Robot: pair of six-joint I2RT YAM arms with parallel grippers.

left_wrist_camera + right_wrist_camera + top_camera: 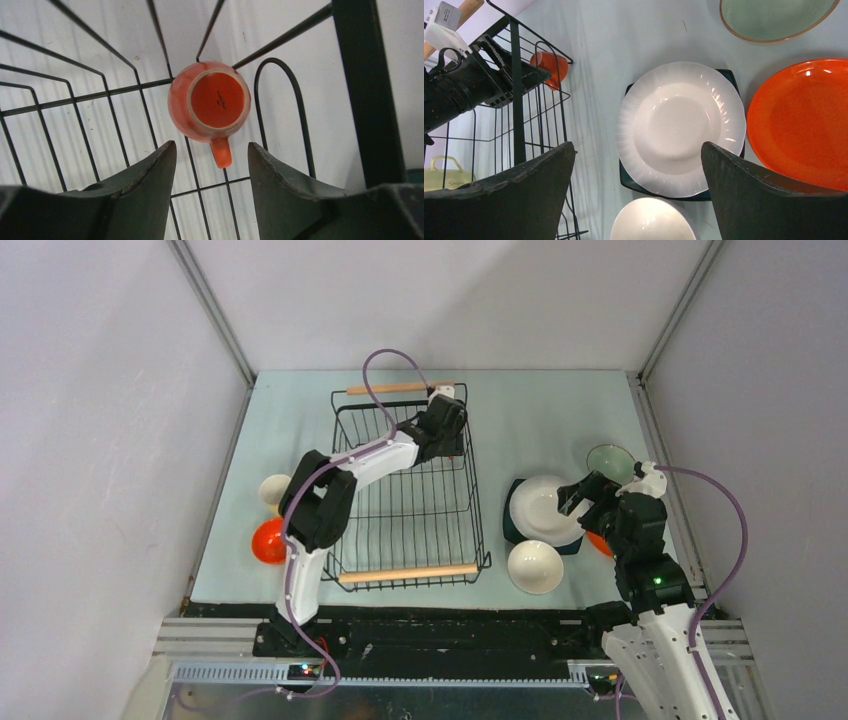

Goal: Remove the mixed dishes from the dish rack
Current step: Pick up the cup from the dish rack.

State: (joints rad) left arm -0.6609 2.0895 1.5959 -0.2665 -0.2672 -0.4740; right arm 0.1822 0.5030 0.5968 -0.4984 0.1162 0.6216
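1. A pale green counter (540, 410), walled in by grey panels, carries everything.
2. The dish rack (477, 502) is a black wire basket with a wooden rod handle at its far and near ends. It sits left of centre on the counter. One dish is inside it, a small orange cup (210, 102), in the far right corner.
3. The left arm (350, 465) reaches across the rack to that corner. The left fingers (145, 185) are spread apart and grasp nothing. They hang over the cup, with one tip on either side of its handle.
4. The right arm (650, 570) stands at the counter's right side. The right fingers (524, 200) are spread wide and empty above the stacked dishes.
5. A dark teal square plate (512, 530) lies just right of the rack. A shallow white bowl (545, 508) rests on it and covers most of it.
6. An orange plate (804, 120) lies just right of that stack, largely hidden under the right arm in the top view.
7. A pale green bowl (610, 462) sits upright beyond the orange plate.
8. A smaller white bowl (535, 567) sits at the near edge, just in front of the teal plate.
9. An orange bowl (268, 542) sits left of the rack.
10. A pale yellow mug (274, 488) sits just beyond the orange bowl, also outside the rack.
11. The cup is upside down on the rack's wire floor, base up, with its handle pointing toward the left fingers.
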